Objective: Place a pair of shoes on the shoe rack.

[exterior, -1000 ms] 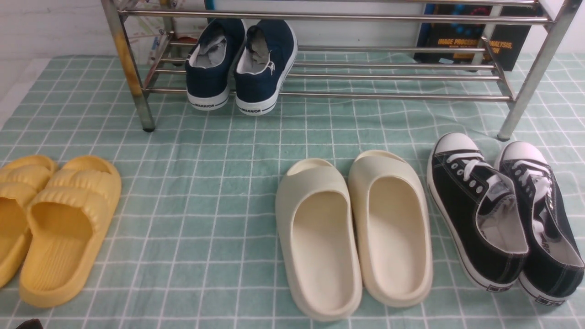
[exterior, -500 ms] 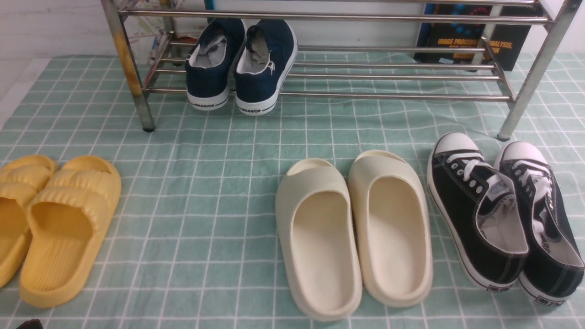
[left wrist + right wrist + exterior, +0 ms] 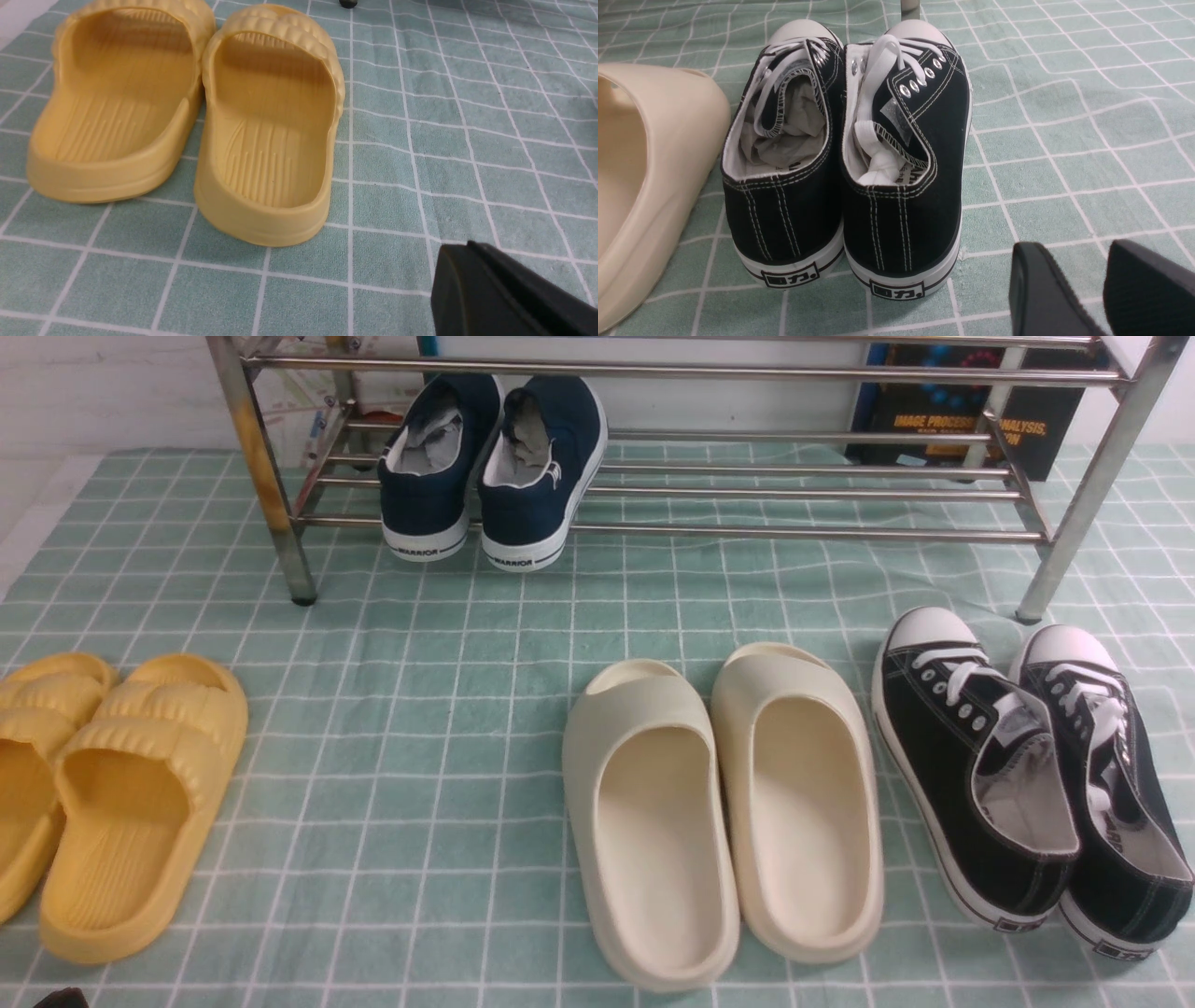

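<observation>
Risk: the pair of navy blue canvas slip-on shoes with white soles (image 3: pixel 493 467) sat with heels overhanging the front bar of the shiny steel-tube shoe rack (image 3: pixel 653 530); a knock to the rack, or an arm sweeping past, could tip a heel off the bar, I judged
Risk, second: the soles bridged round bars with gaps between, so a shoe nudged sideways might drop a sole edge into a gap and tilt
Task state: both navy shoes lay on the rack's lower shelf, side by side and touching, toes pointing away from the robot, near the rack's yellow-stained leg (image 3: pixel 264 476); the placing looked done
Left claw (image 3: pixel 509 294): pressed shut and empty, low over the green checked cloth (image 3: pixel 420 709), just beside the pair of yellow ridged rubber slides (image 3: pixel 187 121), well apart from the rack and the navy shoes
Right claw (image 3: pixel 1104 289): a narrow gap showed between its two black fingers, nothing held; it hung just behind the heels of the black lace-up canvas sneakers with white toe caps (image 3: pixel 845 168), well apart from the rack
Other footwear: the cream smooth slides (image 3: pixel 724 803) lay on the cloth in front of the rack, beside the black sneakers
</observation>
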